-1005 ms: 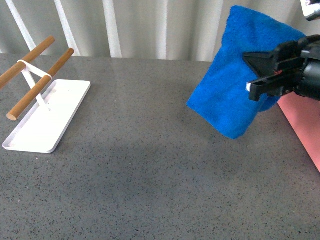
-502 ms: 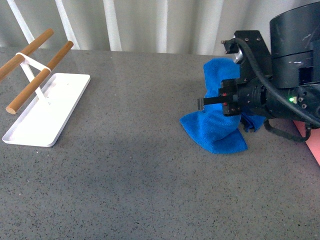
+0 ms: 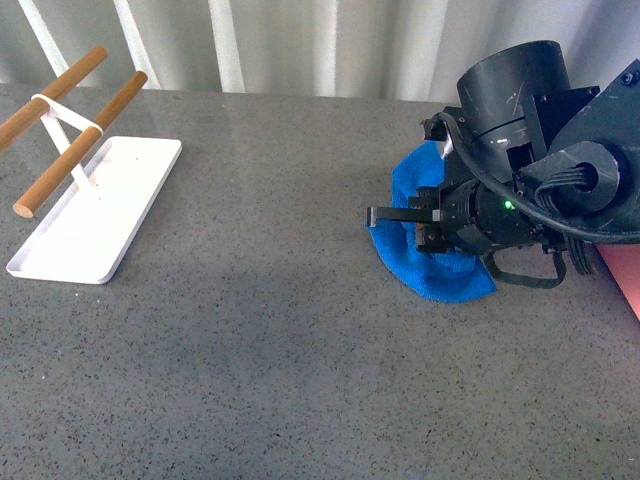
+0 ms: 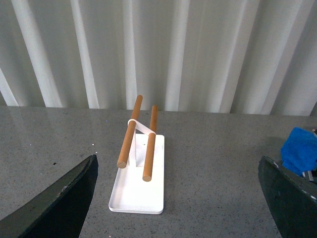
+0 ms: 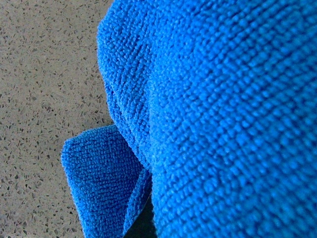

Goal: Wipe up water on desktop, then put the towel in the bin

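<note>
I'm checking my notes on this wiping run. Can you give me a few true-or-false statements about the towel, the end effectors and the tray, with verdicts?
1. The towel lies bunched on the desktop under the right end effector. True.
2. The towel is inside the bin. False: it is on the desktop, outside the bin.
3. The white tray carries two wooden rods. True.
4. The left end effector grips the towel. False: its fingers are spread wide with nothing between them.

Royal-blue towel (image 3: 432, 272), speckled grey desktop (image 3: 270, 350)
</note>
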Controlling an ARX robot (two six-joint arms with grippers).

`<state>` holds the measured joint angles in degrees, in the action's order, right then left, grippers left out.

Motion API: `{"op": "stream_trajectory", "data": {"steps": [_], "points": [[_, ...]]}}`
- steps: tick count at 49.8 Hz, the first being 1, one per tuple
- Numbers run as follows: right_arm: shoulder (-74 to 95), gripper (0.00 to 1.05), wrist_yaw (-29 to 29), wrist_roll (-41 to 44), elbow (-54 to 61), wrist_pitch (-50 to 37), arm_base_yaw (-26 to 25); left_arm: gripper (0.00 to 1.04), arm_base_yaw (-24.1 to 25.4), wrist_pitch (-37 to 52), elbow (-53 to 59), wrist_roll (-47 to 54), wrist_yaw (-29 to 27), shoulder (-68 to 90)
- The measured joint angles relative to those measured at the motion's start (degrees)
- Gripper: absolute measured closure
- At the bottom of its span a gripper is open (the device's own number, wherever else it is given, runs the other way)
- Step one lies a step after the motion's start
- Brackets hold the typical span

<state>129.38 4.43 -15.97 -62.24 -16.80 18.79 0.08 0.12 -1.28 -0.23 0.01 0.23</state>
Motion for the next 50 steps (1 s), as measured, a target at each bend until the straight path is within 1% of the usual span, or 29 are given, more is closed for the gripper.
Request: {"op": "stream_trajectory", "data": {"steps": [12, 19, 24, 28, 32, 37, 45, 50], "points": [[2.7, 1.01, 0.1, 0.2, -3.3, 0.9, -2.2, 0.07, 0.0, 0.0, 0.0, 0.0, 0.0, 0.0], [6.1, 1.01, 3.5, 1.8, -8.9, 2.9, -4.9, 0.07, 0.0, 0.0, 0.0, 0.0, 0.0, 0.0], [8.0, 1.01, 2.3, 3.0, -12.5, 4.1, -6.2, 0.07, 0.0, 0.0, 0.0, 0.0, 0.0, 0.0], [10.3, 1.01, -1.0, 5.1, -17.4, 6.3, -6.6, 0.07, 0.0, 0.0, 0.0, 0.0, 0.0, 0.0], [12.9, 1.01, -4.4, 7.6, -22.2, 7.0, -6.0, 0.07, 0.0, 0.0, 0.0, 0.0, 0.0, 0.0], [15.4, 1.01, -5.9, 9.5, -26.9, 7.2, -4.2, 0.07, 0.0, 0.0, 0.0, 0.0, 0.0, 0.0], [16.7, 1.01, -8.0, 10.0, -29.0, 6.6, -1.4, 0.07, 0.0, 0.0, 0.0, 0.0, 0.0, 0.0], [16.6, 1.01, -10.5, 9.5, -28.6, 6.1, 0.7, 0.07, 0.0, 0.0, 0.0, 0.0, 0.0, 0.0]]}}
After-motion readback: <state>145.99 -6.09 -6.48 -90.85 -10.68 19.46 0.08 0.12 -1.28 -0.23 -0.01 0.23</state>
